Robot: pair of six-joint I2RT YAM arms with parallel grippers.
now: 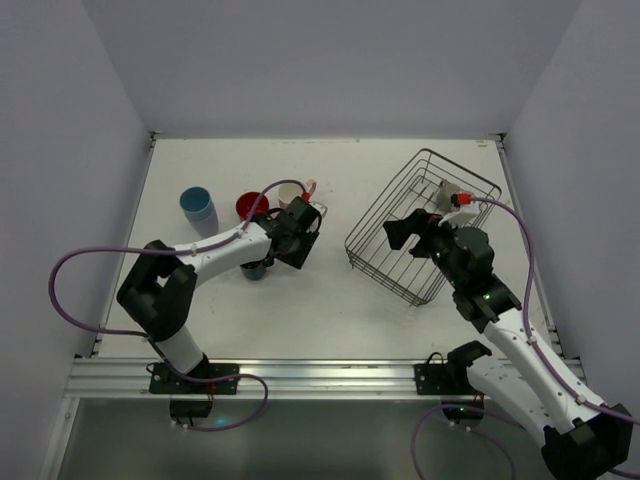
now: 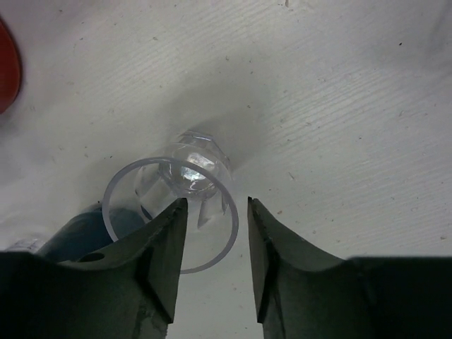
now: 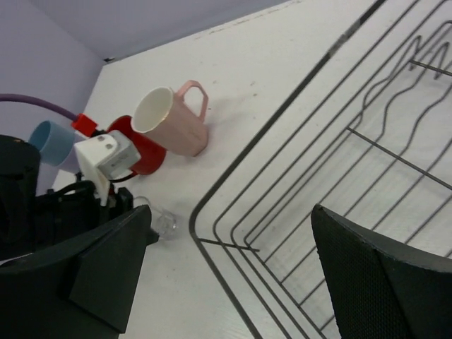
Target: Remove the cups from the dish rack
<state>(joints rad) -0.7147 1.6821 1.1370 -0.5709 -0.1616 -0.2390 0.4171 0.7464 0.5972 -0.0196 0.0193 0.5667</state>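
Where the left gripper (image 2: 215, 205) hangs parted, one clear cup (image 2: 191, 173) at its jaws, one dark blue cup (image 1: 255, 268) beside it on the table (image 1: 330, 310), right gripper (image 3: 232, 210) spread wide over one dish rack (image 1: 385, 235), beyond, one red cup (image 1: 250, 205), one light blue cup (image 1: 197, 207), one pink mug (image 3: 176, 123).

A flat white desk (image 1: 330, 300) fills the middle of the overhead view. Close up, its surface shows fine parallel grain lines dotted with small dark specks (clearest in the left wrist view). Three plain, pale lavender-grey panels enclose it: a back wall (image 1: 330, 60), a left side wall (image 1: 60, 150) and a right side wall (image 1: 590, 120), each meeting the desk's edge. A slotted silver metal rail (image 1: 330, 375) runs along the near edge. Below the rail lies a dark grey-green surface (image 1: 330, 440), slightly glossy.
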